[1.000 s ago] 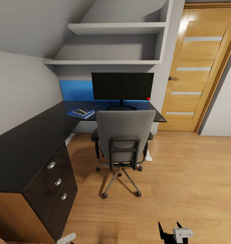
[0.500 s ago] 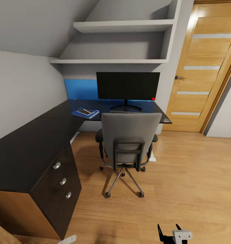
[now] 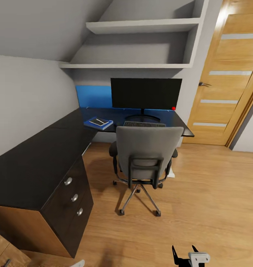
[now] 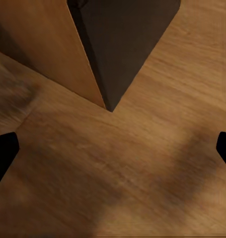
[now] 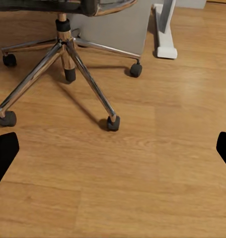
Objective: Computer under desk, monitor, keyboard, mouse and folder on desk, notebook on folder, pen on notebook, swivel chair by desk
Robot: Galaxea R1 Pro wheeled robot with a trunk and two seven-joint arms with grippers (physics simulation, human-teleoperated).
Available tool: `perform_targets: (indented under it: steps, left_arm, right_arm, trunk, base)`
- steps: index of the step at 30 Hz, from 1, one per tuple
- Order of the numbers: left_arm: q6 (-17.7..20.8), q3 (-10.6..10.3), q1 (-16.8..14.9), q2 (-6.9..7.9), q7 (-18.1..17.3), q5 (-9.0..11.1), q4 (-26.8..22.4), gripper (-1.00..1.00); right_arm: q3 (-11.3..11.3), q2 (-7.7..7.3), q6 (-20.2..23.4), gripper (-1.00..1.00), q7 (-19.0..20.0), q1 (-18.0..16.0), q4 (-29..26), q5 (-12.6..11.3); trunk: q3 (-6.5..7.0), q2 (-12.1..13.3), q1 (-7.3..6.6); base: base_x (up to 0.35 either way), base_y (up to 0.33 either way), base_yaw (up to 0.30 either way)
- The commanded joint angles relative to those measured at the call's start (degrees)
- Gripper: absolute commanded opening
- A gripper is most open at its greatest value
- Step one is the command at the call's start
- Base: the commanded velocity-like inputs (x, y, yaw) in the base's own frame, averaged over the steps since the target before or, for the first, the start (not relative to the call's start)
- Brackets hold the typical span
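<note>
The black monitor [image 3: 146, 92] stands on the L-shaped black desk [image 3: 37, 163]. In front of it, the keyboard [image 3: 144, 124] peeks over the back of the grey swivel chair [image 3: 148, 148], which is pushed in at the desk. Left of it, the blue folder [image 3: 90, 124] lies on the desk with the dark notebook [image 3: 100, 121] on top; the pen is too small to make out. The mouse is hidden. The pale grey computer [image 5: 113, 29] stands behind the chair's chrome base [image 5: 68, 54]. My right gripper [image 3: 185, 255] [image 5: 113, 151] hangs open above the floor. My left gripper [image 4: 113, 151] is open near the drawer unit's corner [image 4: 117, 44].
A wooden door [image 3: 230, 81] stands at the right, and white shelves [image 3: 141, 27] hang above the desk. The three-drawer unit [image 3: 72, 198] is close on my left, with a light-wood chest corner [image 3: 4, 252] beside it. The desk's white leg [image 5: 165, 29] stands right of the chair.
The camera has moved, so the whole scene has shifted to the right in the picture, and the keyboard now shows above the chair back. Nothing on the desk has moved.
</note>
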Motion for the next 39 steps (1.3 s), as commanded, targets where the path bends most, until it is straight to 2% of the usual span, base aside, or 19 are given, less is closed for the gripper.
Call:
perform_targets:
  steps: [1,4,5,9,12,14,17,20,26,39]
  left_arm:
    - [0.0,-0.5,0.1,-0.01,0.6,0.0,-0.1,1.00]
    - [-0.1,-0.4,4.3,0.24,0.6,-0.3,0.0,1.00]
    - [-0.2,-0.4,6.3,0.41,0.6,-0.4,0.0,1.00]
    - [-0.5,-0.4,9.3,0.92,0.5,-0.6,0.0,1.00]
    - [-1.6,-0.4,11.5,1.16,0.5,-1.1,0.0,1.00]
    - [-3.8,-0.4,12.7,1.37,0.4,-3.1,0.0,1.00]
    - [-5.7,-0.4,13.3,1.53,0.5,-6.2,0.0,1.00]
    - [-6.3,-0.4,13.5,1.61,0.5,-7.6,0.0,1.00]
    - [-6.6,-0.4,13.6,1.65,0.6,-8.1,0.0,1.00]
    - [-6.6,-0.4,13.6,1.65,0.6,-8.1,0.0,1.00]
  right_arm:
    - [0.5,0.00,-0.2,1.00,0.2,0.0,0.1,-0.6]
    - [0.3,-0.17,-0.8,1.00,0.1,3.9,0.1,-0.6]
    - [0.3,-0.42,-2.7,1.00,0.1,6.3,0.1,-0.7]
    - [0.3,-1.22,-6.7,1.00,0.0,10.4,0.1,-0.8]
    - [0.4,-1.21,-6.7,1.00,0.1,11.7,0.2,-0.9]
    - [0.5,-1.08,-6.7,1.00,0.1,12.0,0.1,-0.8]
    - [0.5,-1.00,-6.7,1.00,0.1,12.2,0.1,-0.8]
    - [0.5,-0.98,-6.7,1.00,0.2,12.3,0.0,-0.8]
    - [0.6,-0.97,-6.7,1.00,0.4,12.3,0.0,-0.6]
    - [0.5,-0.97,-6.7,1.00,0.5,12.3,0.1,-0.7]
  trunk:
    - [0.05,0.4,-0.23]
    - [0.33,1.6,-0.89]
    - [0.42,2.0,-1.11]
    - [0.80,3.6,-1.99]
    - [1.08,4.8,-2.65]
    - [1.27,5.6,-3.09]
    - [1.55,6.8,-3.75]
    - [1.86,8.0,-4.41]
    - [2.86,10.4,-5.72]
    - [6.22,15.6,-8.58]
  base:
    - [0.000,0.000,0.099]
    - [0.000,0.000,0.099]
    - [0.000,0.000,0.100]
    - [0.000,0.000,0.100]
    - [0.000,0.000,0.102]
    - [0.000,0.000,0.104]
    - [0.000,0.000,0.105]
    - [0.000,0.000,0.100]
    - [0.000,0.000,0.030]
    - [0.000,0.000,-0.047]
